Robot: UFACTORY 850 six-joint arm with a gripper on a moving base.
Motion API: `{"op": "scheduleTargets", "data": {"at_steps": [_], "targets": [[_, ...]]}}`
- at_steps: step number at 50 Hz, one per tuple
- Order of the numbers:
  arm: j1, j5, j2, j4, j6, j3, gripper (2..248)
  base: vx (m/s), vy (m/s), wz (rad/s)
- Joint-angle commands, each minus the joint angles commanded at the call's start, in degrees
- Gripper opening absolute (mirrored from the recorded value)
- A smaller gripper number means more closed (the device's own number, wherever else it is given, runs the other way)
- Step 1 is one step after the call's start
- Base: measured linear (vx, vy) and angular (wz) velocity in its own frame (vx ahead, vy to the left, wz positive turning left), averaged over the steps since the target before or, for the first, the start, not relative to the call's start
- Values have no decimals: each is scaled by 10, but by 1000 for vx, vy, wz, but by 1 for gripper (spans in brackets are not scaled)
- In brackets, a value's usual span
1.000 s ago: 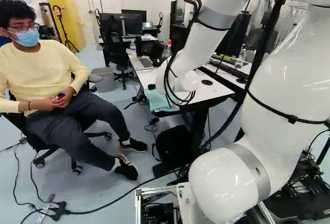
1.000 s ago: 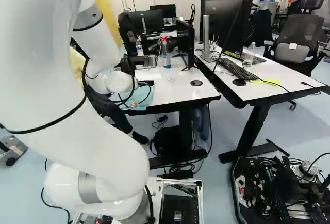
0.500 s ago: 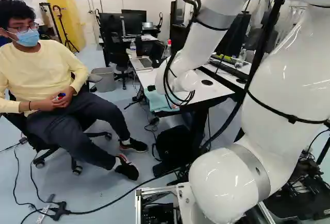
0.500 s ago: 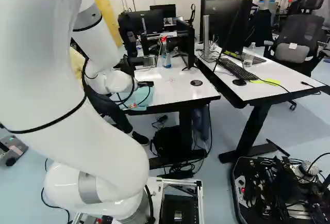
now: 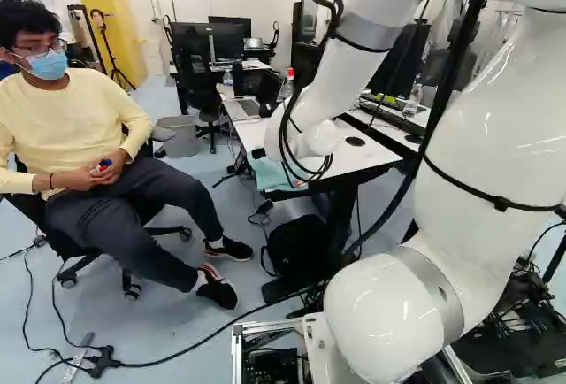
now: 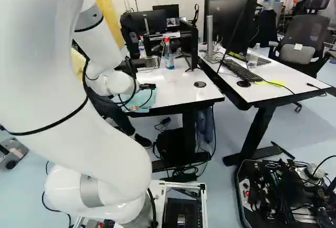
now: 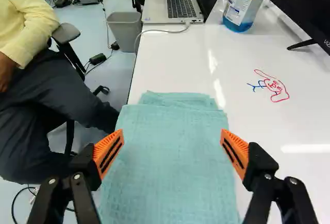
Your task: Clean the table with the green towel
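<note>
Wrist view: gripper (image 7: 172,132), spread wide and empty, above the towel (image 7: 172,180) at the table's (image 7: 180,61) edge; light, limp cloth, probably best bunched and pinched near its middle.

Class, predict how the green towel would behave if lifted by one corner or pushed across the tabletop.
The towel looks like thin, soft cloth, so it would probably droop. Overlapping edges suggest folded layers, which may fall open. The glossy tabletop may let it slide, perhaps bunching up.
</note>
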Motion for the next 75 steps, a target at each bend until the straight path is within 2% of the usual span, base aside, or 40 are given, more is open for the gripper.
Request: {"op": "scheduleTargets", "data": {"at_steps": [37,59,60,64,65,70,71,75], "targets": [[0,-42,0,0,0,0,247,0,0,0],[0,-45,0,0,0,0,247,0,0,0],[0,-45,0,0,0,0,225,0,0,0],[0,-45,0,0,0,0,225,0,0,0],[0,-45,0,0,0,0,187,0,0,0],[0,-45,0,0,0,0,187,0,0,0],[0,-45,0,0,0,0,151,0,0,0],[0,-45,0,0,0,0,151,0,0,0]]}}
